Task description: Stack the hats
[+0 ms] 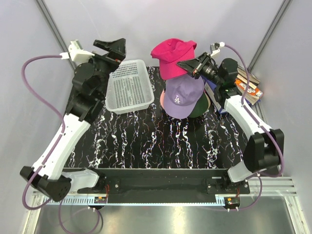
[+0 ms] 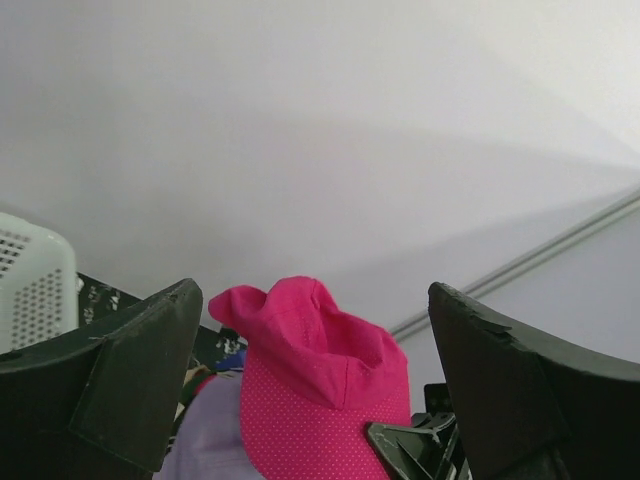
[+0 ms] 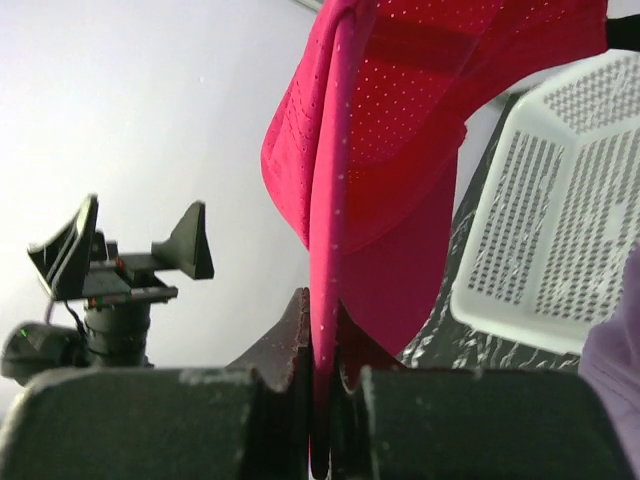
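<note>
My right gripper (image 1: 187, 64) is shut on the brim of a magenta hat (image 1: 171, 57) and holds it in the air above and behind a stack of hats. The brim sits pinched between its fingers in the right wrist view (image 3: 320, 330). The stack's top hat is lavender with a white logo (image 1: 183, 96); a dark green hat (image 1: 202, 108) and a pink edge (image 1: 162, 99) show beneath it. My left gripper (image 1: 111, 47) is open and empty, raised over the far left, facing the magenta hat (image 2: 320, 390).
A grey mesh basket (image 1: 128, 86) stands on the black marbled table (image 1: 146, 141) at the left of the stack, also in the right wrist view (image 3: 560, 230). Coloured boxes (image 1: 248, 87) lie at the far right by the wall.
</note>
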Tool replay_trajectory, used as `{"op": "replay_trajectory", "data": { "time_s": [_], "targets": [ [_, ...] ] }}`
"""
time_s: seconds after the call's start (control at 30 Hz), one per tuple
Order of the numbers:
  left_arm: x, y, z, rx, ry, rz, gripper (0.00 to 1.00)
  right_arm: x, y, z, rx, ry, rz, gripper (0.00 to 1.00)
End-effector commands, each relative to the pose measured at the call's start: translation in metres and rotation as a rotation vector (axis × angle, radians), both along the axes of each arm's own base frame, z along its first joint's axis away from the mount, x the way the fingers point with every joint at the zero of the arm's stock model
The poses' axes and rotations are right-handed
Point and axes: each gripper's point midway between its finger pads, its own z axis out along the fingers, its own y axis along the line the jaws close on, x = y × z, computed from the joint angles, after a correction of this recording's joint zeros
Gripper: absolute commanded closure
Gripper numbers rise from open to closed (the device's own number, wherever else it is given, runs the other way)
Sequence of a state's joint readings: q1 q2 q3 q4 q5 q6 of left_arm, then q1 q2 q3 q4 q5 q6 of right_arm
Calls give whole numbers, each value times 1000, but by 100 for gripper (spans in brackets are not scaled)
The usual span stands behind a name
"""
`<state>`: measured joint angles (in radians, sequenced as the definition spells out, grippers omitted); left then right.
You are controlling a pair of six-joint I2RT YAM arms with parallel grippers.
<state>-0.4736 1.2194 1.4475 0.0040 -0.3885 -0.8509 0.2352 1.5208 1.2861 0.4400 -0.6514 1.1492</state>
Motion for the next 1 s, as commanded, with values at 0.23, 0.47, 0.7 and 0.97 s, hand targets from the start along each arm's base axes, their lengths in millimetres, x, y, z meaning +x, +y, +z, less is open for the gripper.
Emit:
{"op": "replay_trajectory", "data": {
  "time_s": [0.23, 0.47, 0.7, 0.97],
  "targets": [
    [-28, 62, 9, 96, -35, 222, 1, -10, -11, 3, 183, 163, 81, 100],
    [-32, 74, 0, 126, -15, 266, 1, -21, -23, -39, 141, 255, 64, 100],
    [-35, 81, -11, 147, 11, 289, 1, -31, -36, -53, 104, 298, 46, 100],
    [-39, 89, -14, 170, 19, 318, 1, -45, -42, -90, 88, 433, 44, 100]
  ]
}}
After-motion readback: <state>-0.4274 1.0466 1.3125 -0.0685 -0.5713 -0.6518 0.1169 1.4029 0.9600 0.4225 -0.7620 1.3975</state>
